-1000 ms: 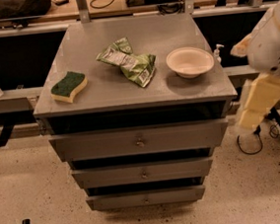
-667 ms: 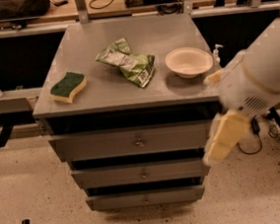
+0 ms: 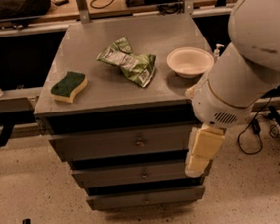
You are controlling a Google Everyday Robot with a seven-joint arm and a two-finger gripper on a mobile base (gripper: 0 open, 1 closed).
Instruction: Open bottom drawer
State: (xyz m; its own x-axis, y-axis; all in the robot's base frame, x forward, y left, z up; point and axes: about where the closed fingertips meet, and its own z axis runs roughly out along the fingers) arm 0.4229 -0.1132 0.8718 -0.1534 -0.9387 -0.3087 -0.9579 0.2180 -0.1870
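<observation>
The bottom drawer [image 3: 119,201] is sitting shut at the foot of the grey cabinet [image 3: 88,42]. Its small centre knob [image 3: 146,199] is offering the only hold, on stiff metal probably needing a straight, steady pull. The gripper [image 3: 197,164] is hanging over the middle drawer [image 3: 111,176] at its right end, just above the target; it is open

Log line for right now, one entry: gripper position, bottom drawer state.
gripper: by cabinet right front, level with middle drawer | bottom drawer: looks shut | knob: untouched
</observation>
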